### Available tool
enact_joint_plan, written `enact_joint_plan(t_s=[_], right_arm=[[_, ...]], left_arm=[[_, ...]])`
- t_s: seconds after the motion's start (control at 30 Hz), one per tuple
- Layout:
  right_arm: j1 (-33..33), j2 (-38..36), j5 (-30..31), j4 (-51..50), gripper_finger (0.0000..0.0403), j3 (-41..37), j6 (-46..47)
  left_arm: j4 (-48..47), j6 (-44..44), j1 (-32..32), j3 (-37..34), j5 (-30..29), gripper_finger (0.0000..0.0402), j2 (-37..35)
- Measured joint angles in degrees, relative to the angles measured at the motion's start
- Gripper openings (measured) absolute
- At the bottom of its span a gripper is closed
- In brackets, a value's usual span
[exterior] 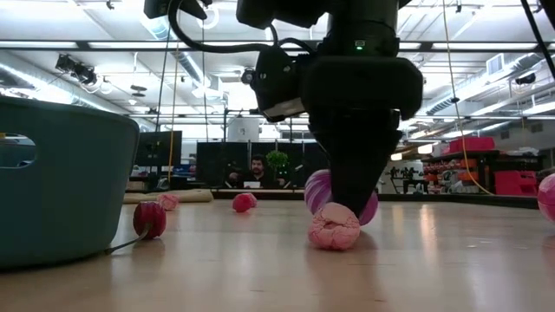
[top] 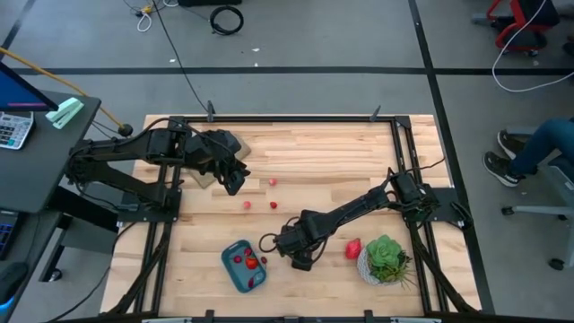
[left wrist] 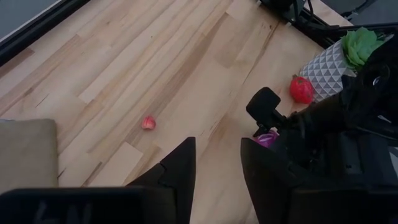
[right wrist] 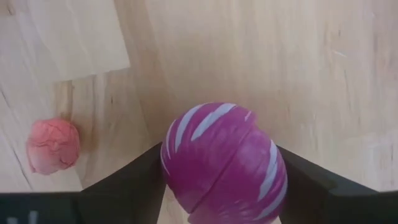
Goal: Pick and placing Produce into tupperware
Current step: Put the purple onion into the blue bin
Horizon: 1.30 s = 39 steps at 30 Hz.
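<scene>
The right gripper (top: 302, 262) is down low over the wooden table (top: 314, 152), just beside the blue tupperware (top: 244, 266). Its two dark fingers (right wrist: 124, 180) squeeze a purple ball with white stripes (right wrist: 224, 162), one on each side of it. From the low view, the purple ball (exterior: 316, 191) peeks out from behind the gripper, close to the table top. A pale pink piece (exterior: 334, 227) sits on the table right under the gripper, on the side toward the low camera. In the right wrist view the pale pink piece (right wrist: 53, 146) lies just beside one finger, not touching the purple ball. The tupperware has some small red pieces (top: 251, 261) inside it. A dark red cherry (exterior: 149, 218) sits on the table right next to the tupperware wall. Three more little red pieces (top: 273, 205) lie on the table, farther from the tupperware, toward the left arm. A bigger red piece (top: 353, 248) lies past the right gripper, next to the green plant in a white pot (top: 386, 258). The left gripper (top: 235, 178) hangs over the table well away from the tupperware, beside a flat tan piece (left wrist: 28, 152). Its fingers (left wrist: 180, 171) are apart and hold nothing.
</scene>
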Motion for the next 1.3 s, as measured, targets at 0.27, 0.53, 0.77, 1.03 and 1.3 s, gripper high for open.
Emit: enact_joint_plan(t_s=[0.27, 0.53, 0.77, 1.03, 1.3], right_arm=[[-0.5, -2.6, 0.3, 1.4, 0.0243, 0.6, 0.9], [-1.2, -8.2, -1.8, 19.7, 0.0239, 0.7, -5.1], [-1.3, -6.9, -11.2, 50.0, 0.0235, 0.8, -4.3], [-1.3, -0.3, -12.6, 53.4, 0.0236, 0.6, -2.4], [-1.1, 1.2, -10.7, 52.4, 0.0236, 0.7, -12.5]], left_arm=[[0.2, 0.0, 0.0, 0.0, 0.0, 0.0126, 0.0], [2.9, 0.0, 0.0, 0.0, 0.0, 0.0135, 0.0], [6.9, 0.0, 2.1, 0.0, 0.0, 0.0137, -0.6], [15.5, 0.0, 6.9, 0.0, 0.0, 0.0136, -1.0], [15.4, 0.0, 7.8, 0.0, 0.0, 0.0148, -0.9]])
